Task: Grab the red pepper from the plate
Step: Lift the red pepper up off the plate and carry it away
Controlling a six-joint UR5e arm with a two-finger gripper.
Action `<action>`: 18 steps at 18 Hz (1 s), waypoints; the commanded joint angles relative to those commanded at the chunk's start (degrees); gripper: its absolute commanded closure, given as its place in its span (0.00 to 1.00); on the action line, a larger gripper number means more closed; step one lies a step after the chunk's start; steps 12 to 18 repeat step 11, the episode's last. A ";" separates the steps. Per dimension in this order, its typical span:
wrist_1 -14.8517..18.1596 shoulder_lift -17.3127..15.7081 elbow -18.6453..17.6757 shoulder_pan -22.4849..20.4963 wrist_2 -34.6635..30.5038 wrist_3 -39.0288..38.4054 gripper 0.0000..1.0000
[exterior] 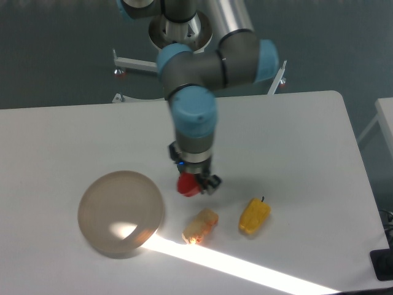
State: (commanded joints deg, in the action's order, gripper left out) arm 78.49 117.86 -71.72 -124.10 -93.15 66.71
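Observation:
The red pepper hangs in my gripper, which is shut on it, to the right of the plate and above the table. The plate, a round tan-brown dish, lies at the left front with nothing on it. My arm reaches down from the back middle, and its wrist covers the spot behind the red pepper.
A yellow pepper lies right of the gripper, and an orange-and-cream food piece lies just below it. A bright strip of sunlight crosses the table front. The table's right edge runs near x 580.

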 joint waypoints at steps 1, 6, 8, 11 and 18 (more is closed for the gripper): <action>-0.09 -0.09 0.00 -0.09 -0.36 0.18 0.43; 0.00 -0.17 0.17 -0.09 -0.02 0.18 0.43; 0.00 -0.18 0.17 -0.09 0.16 0.18 0.43; 0.00 -0.26 0.17 0.00 0.25 0.18 0.43; 0.00 -0.26 0.17 0.00 0.25 0.18 0.43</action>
